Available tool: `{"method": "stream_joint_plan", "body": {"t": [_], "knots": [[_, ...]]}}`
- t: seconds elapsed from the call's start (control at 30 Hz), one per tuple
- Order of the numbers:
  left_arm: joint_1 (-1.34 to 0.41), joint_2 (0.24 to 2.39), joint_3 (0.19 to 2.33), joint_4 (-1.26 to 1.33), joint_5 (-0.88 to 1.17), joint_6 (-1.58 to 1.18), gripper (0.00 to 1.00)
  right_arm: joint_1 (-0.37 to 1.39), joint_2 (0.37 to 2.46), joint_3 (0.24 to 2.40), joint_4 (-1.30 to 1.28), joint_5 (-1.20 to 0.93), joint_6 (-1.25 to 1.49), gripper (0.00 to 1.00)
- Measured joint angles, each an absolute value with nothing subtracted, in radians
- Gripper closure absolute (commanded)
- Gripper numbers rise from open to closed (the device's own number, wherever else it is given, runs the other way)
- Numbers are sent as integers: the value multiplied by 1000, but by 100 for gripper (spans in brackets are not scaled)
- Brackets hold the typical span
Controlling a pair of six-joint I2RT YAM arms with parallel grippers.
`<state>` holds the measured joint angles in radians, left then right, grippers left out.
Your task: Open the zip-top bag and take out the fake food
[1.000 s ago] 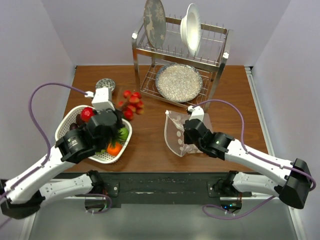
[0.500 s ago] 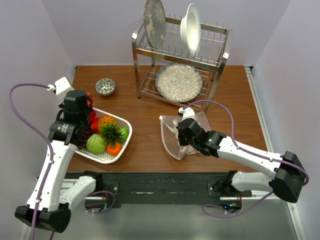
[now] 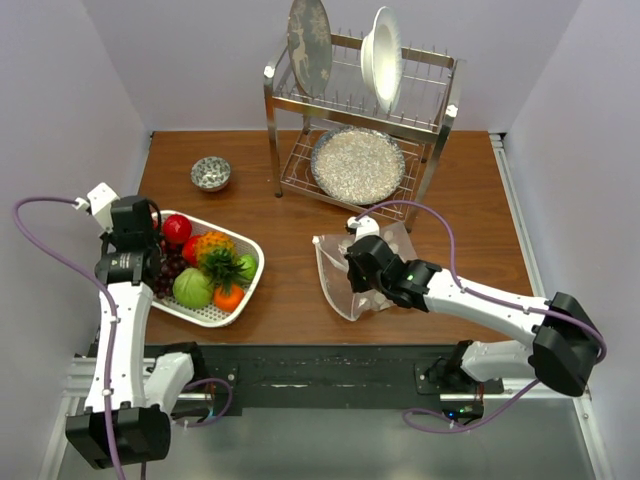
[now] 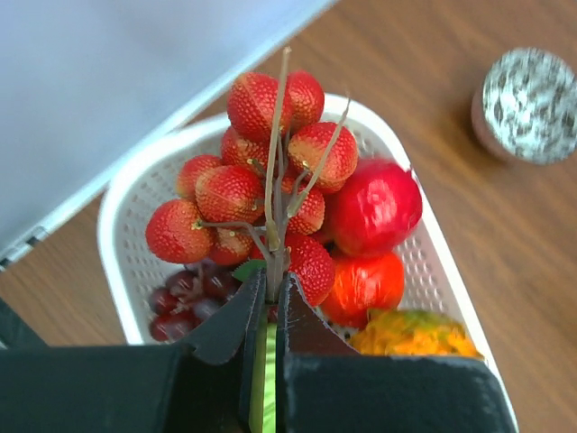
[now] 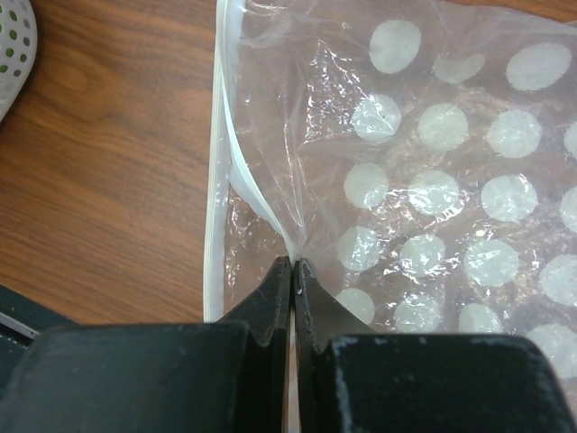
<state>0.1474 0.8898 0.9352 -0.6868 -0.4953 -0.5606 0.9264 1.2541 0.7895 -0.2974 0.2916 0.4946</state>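
The clear zip-top bag with white dots lies on the table's middle; no food shows inside it. My right gripper is shut on a fold of its plastic beside the white zip strip, as the right wrist view shows. My left gripper is shut on the stem of a red strawberry cluster and holds it over the left end of the white basket. In the top view the left gripper hides the cluster. A red apple, a green fruit and an orange piece lie in the basket.
A metal dish rack with plates stands at the back. A small silver bowl sits behind the basket, also in the left wrist view. Dark grapes lie in the basket. The left wall is close to the left arm.
My left arm has swung left, carrying the strawberry cluster from the table's middle to above the basket's left end. My right gripper has dragged the bag slightly left.
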Motion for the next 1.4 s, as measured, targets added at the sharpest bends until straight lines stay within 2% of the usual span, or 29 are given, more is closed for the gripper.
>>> {"method": "stream_joint_plan", "body": {"t": [0.23, 0.33, 0.37, 0.4, 0.53, 0.67, 0.83, 1.03, 1.2, 1.4], "knots": [[150, 820, 804, -649, -374, -574, 100, 918, 1256, 776, -273, 268, 489, 100], [150, 783, 769, -644, -332, -587, 89, 917, 1258, 773, -260, 261, 489, 100], [150, 775, 759, -643, -319, -591, 81, 917, 1258, 773, -258, 261, 489, 100], [150, 768, 748, -642, -309, -593, 78, 917, 1259, 773, -255, 258, 489, 100], [150, 758, 721, -643, -274, -611, 76, 917, 1267, 766, -246, 249, 489, 100], [150, 752, 721, -646, -257, -620, 65, 917, 1271, 761, -245, 243, 489, 100], [150, 725, 721, -648, -247, -640, 61, 917, 1271, 760, -239, 242, 489, 100], [150, 717, 721, -649, -238, -643, 47, 917, 1271, 760, -239, 241, 489, 100], [150, 723, 729, -655, -223, -624, 31, 917, 1271, 760, -238, 241, 489, 100], [148, 744, 815, -660, -146, -572, 24, 917, 1271, 760, -237, 240, 489, 100]]}}
